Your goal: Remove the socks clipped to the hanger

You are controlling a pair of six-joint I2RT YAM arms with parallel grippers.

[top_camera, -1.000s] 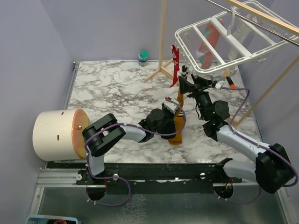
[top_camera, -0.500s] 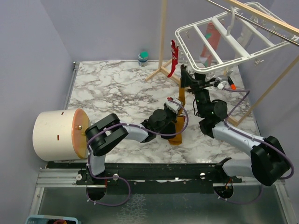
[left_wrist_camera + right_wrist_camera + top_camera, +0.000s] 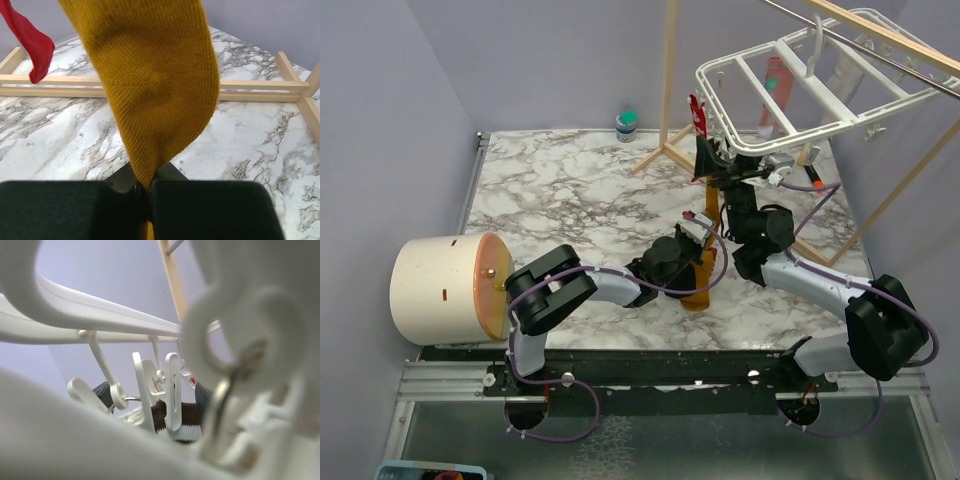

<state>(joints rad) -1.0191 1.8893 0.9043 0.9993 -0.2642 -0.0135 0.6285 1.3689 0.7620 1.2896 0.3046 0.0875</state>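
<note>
Right arm: swung left and risen over the past second, its right gripper [image 3: 717, 165] now pressed up against the near-left corner of the hanger [image 3: 825, 131]; its jaws are spread, though the wrist view is filled with blurred white plastic. Left gripper [image 3: 145, 194]: lowest and nearest item, below the hanger's near-left corner, clamped tight on the middle of the mustard sock [image 3: 155, 85]. Mustard sock: drawn taut, rising from that pinch toward the same corner, upper end hidden behind the right gripper, so it is presumably still clipped. Clip [image 3: 172, 385]: white, seen from under the hanger frame, holding a maroon-and-white striped sock [image 3: 175, 422]. Red sock [image 3: 697, 112]: hanging from the hanger's left edge, just beyond the right gripper. Further socks: dangling under the hanger's far side, partly hidden by crossbars. Step in hand, as judged: freeing the mustard sock, first of several. Next move calls for the right gripper to squeeze or steady the clip at that corner while the left draws the sock downward and clear.
</note>
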